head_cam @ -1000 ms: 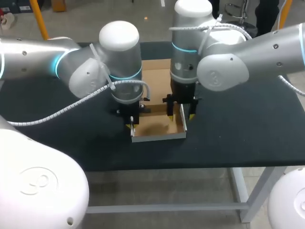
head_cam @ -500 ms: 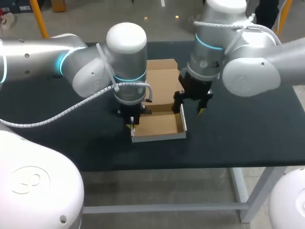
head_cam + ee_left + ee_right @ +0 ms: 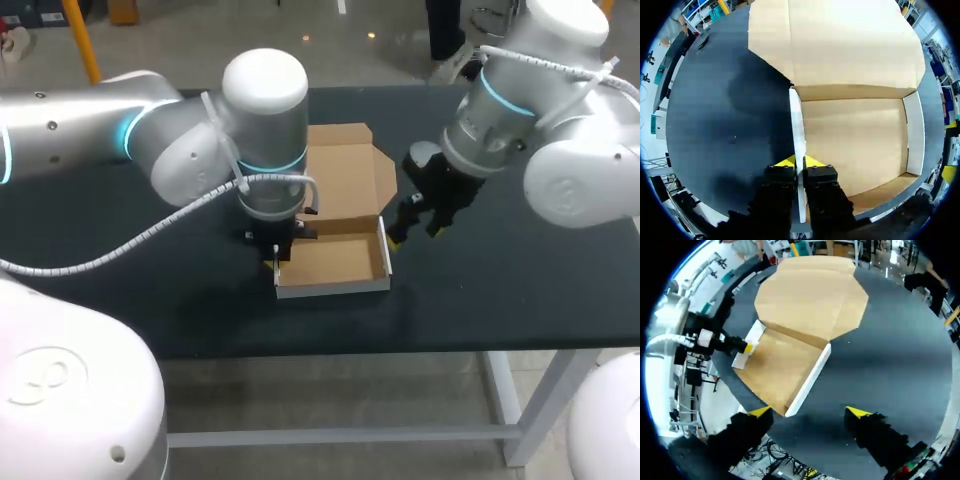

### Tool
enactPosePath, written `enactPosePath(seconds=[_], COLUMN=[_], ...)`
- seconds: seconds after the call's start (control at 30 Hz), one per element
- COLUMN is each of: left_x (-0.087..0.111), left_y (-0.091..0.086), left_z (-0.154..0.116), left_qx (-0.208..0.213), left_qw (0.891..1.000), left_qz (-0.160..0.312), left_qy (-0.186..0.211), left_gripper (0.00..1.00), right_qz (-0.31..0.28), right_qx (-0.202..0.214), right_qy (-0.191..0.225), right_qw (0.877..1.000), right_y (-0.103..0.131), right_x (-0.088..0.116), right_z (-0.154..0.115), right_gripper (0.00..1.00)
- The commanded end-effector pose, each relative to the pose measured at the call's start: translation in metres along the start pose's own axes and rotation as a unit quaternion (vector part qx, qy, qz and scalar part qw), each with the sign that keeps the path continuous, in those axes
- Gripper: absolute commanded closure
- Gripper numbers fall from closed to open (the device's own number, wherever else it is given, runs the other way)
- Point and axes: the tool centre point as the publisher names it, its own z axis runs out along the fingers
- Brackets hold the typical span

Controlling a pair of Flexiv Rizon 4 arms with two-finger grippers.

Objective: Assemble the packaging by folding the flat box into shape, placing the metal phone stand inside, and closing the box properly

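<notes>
The cardboard box [image 3: 335, 262] sits mid-table as an open tray with white walls, its lid [image 3: 345, 175] lying flat behind it. My left gripper [image 3: 274, 258] points down at the tray's left wall. In the left wrist view that gripper [image 3: 800, 162] is shut on the thin white wall [image 3: 796, 125], one finger on each side. My right gripper [image 3: 412, 228] hangs open to the right of the box, clear of it. From the right wrist its gripper [image 3: 809, 412] is wide open with nothing in it, the box [image 3: 780, 362] ahead. The phone stand shows at the far left of the table.
The dark table [image 3: 500, 290] has bare surface to the right and left of the box. Its front edge lies close below the tray. In the right wrist view, my left gripper [image 3: 742, 346] shows at the tray's left wall.
My right gripper has let go of the box's right wall, opened wide and drawn back up and to the right. The left gripper has stayed on the left wall.
</notes>
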Motion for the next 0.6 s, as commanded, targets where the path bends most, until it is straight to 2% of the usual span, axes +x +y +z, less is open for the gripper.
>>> enactPosePath(seconds=[0.03, 0.13, 0.2, 0.3, 0.47, 0.6], left_x=[-0.003, -0.004, -0.005, -0.006, -0.010, -0.014], left_y=[0.003, 0.002, 0.002, 0.002, 0.002, 0.003], left_z=[0.005, 0.003, 0.002, 0.001, 0.000, 0.000], left_qx=[0.000, -0.001, -0.001, 0.000, 0.002, 0.001], left_qw=[1.000, 1.000, 1.000, 1.000, 1.000, 1.000], left_qz=[-0.001, 0.005, 0.009, 0.013, 0.016, 0.021], left_qy=[0.000, 0.000, -0.003, -0.005, -0.010, -0.020], left_gripper=[1.00, 1.00, 1.00, 1.00, 1.00, 1.00], right_qz=[-0.024, -0.094, -0.118, -0.169, -0.209, -0.263], right_qx=[-0.004, -0.015, -0.013, -0.017, -0.037, -0.056], right_qy=[0.001, 0.015, 0.005, 0.019, 0.019, 0.019], right_qw=[1.000, 0.995, 0.993, 0.985, 0.977, 0.963], right_y=[-0.004, -0.013, -0.018, -0.029, -0.045, -0.060], right_x=[0.002, 0.005, 0.004, 0.005, -0.001, -0.002], right_z=[-0.003, -0.012, -0.016, -0.023, -0.035, -0.045], right_gripper=[0.00, 0.00, 0.00, 0.00, 0.00, 0.00])
